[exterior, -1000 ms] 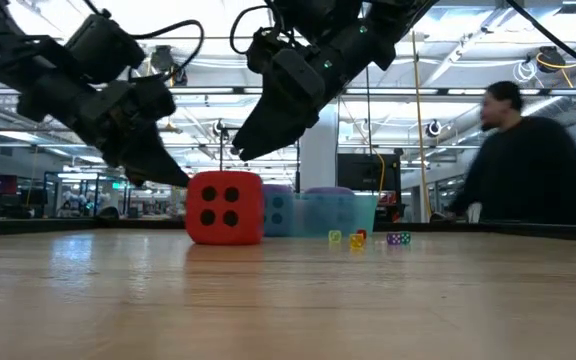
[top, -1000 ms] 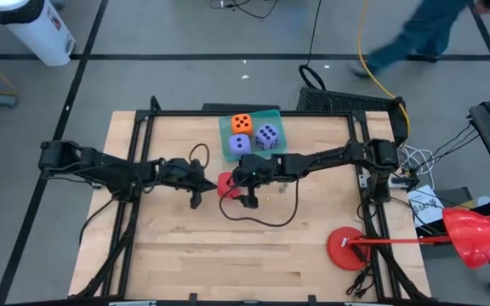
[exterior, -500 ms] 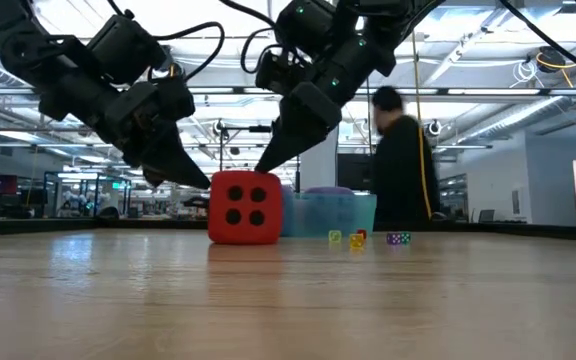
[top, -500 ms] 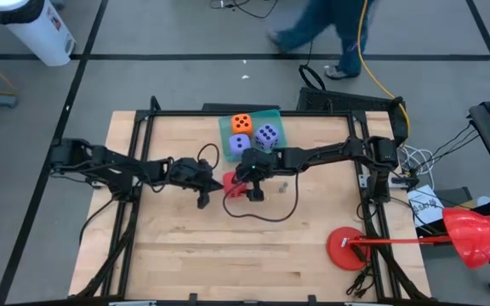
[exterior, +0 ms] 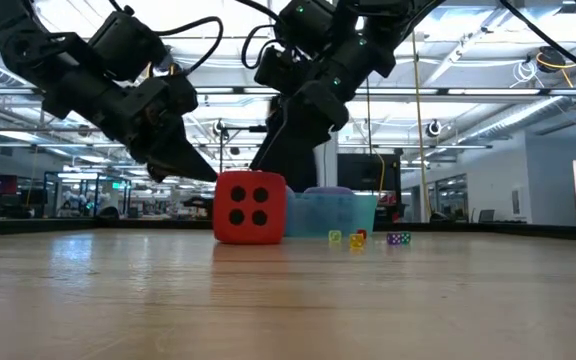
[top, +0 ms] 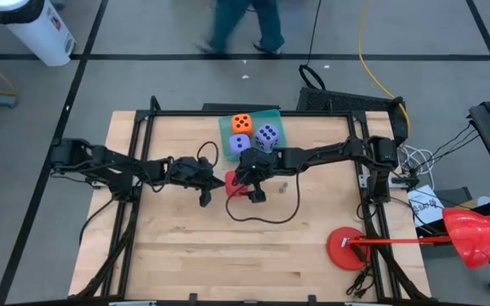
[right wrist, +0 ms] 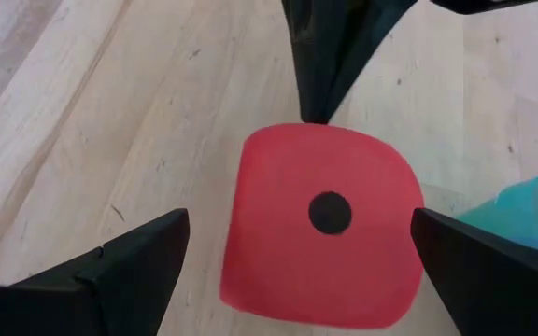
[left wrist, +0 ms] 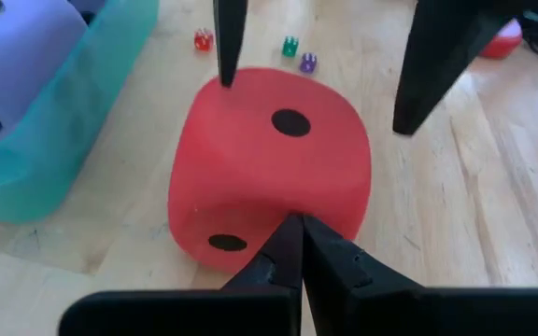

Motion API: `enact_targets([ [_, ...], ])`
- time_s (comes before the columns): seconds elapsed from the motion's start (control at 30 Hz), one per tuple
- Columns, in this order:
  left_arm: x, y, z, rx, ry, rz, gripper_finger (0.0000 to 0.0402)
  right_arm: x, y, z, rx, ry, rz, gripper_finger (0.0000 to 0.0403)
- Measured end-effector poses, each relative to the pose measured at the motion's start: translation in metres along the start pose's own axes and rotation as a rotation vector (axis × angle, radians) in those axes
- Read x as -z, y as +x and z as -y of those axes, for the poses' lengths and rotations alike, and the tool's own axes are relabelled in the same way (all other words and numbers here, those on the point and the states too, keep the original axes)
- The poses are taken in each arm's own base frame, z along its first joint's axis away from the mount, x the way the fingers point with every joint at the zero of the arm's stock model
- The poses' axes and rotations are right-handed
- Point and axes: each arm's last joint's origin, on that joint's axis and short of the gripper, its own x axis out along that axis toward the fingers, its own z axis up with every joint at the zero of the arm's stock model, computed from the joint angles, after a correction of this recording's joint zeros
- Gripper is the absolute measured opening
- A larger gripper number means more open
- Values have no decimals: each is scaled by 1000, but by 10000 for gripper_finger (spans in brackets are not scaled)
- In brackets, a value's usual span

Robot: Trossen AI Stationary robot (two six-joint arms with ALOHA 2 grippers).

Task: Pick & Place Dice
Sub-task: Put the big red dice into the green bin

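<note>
A red die (top: 232, 183) rests flat on the wooden table, one pip up. My left gripper (left wrist: 295, 229) is shut, and its tip is at the die's side that faces the table's left. My right gripper (right wrist: 300, 217) hangs open over the die. Its fingers (right wrist: 138, 257) stand wide on either side of the die without touching it. At the far edge, a teal tray (top: 272, 114) holds an orange die (top: 242, 123) and two purple dice (top: 239, 144) (top: 267, 134). My left gripper presses its shut fingertips (left wrist: 292, 233) against the red die's left-facing side (left wrist: 250, 219), near that side's upper edge (exterior: 218, 182). The fingers slant down at it from the table's left. The die sits flat on the table.
Tiny coloured dice (exterior: 356, 238) lie on the table right of the red die. A black cable (top: 262, 219) loops near it. A red round disc (top: 345, 248) lies near the front right corner. A person (top: 241, 21) walks past beyond the far edge.
My left gripper has moved toward the table's right edge, still shut, and has slid the red die a little that way along the table, upright. My right gripper has rolled about its own axis above the die and has stayed open.
</note>
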Motion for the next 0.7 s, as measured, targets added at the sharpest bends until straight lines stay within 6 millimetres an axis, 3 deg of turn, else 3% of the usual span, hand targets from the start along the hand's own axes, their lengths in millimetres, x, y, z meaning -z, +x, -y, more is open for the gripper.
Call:
enact_targets([
  [0.33, -1, 0, 6, -19, 41, 25, 3, 14, 16, 13, 37, 49, -48, 400],
  [0.7, -2, 0, 7, -13, 66, 35, 5, 23, 30, 9, -21, 59, -86, 400],
])
